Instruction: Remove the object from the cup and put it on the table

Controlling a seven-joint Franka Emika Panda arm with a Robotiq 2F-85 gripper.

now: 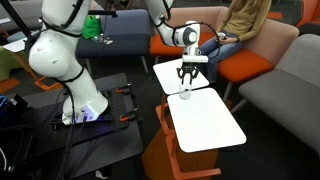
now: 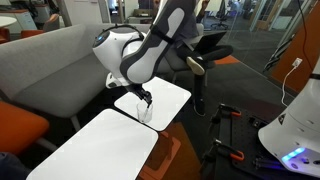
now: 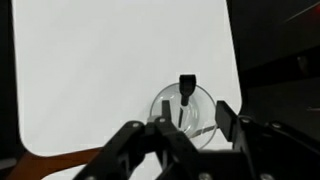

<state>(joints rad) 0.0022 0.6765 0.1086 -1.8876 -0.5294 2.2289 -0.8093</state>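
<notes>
Cup (image 3: 168,106): clear round glass, dark stick (image 3: 186,88) inside, smooth white table (image 3: 100,70); gripper (image 3: 180,122) spread open.

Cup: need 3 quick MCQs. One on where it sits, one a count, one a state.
1. Where does the cup stand?
A. on the white table
B. on a sofa seat
C. on the floor

2. How many white table panels adjoin?
A. one
B. two
C. four

3. The dark object is:
A. lying on the table
B. inside the cup
C. lifted clear of the cup

Answers:
1 A: in the wrist view, white tabletop lies around the cup.
2 B: both exterior views show two white panels meeting at a seam.
3 B: the wrist view shows it within the glass rim, with the fingers apart and not on it.
</notes>
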